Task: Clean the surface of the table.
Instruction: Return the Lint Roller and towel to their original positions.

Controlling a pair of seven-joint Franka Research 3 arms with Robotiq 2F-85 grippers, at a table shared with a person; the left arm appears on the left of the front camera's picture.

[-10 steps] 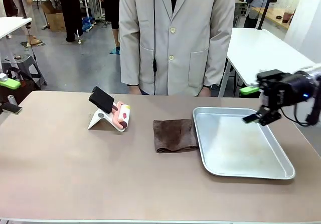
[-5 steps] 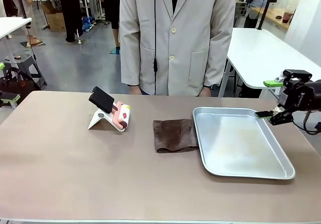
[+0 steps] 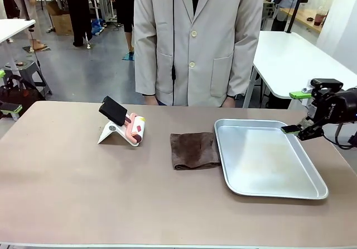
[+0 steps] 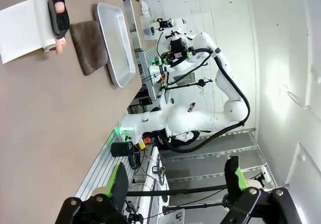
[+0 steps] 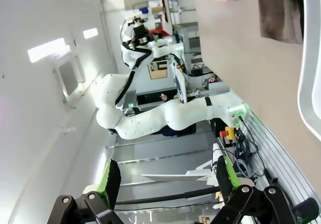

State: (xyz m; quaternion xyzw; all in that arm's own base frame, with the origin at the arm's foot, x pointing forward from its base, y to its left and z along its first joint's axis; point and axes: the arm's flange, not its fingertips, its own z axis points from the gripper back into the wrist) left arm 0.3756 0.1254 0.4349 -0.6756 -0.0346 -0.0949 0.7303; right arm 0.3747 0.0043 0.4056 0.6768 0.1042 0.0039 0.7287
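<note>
The tabletop (image 3: 83,193) spans the lower frame. Right hand (image 3: 298,112), fingers apart and empty, hovers mid-right; it should pinch the brown cloth (image 3: 194,150) at center flat before wiping.

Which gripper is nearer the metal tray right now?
Right. The right gripper hangs open just off the far right corner of the metal tray. The left gripper, also open, is well away, facing along the table.
</note>
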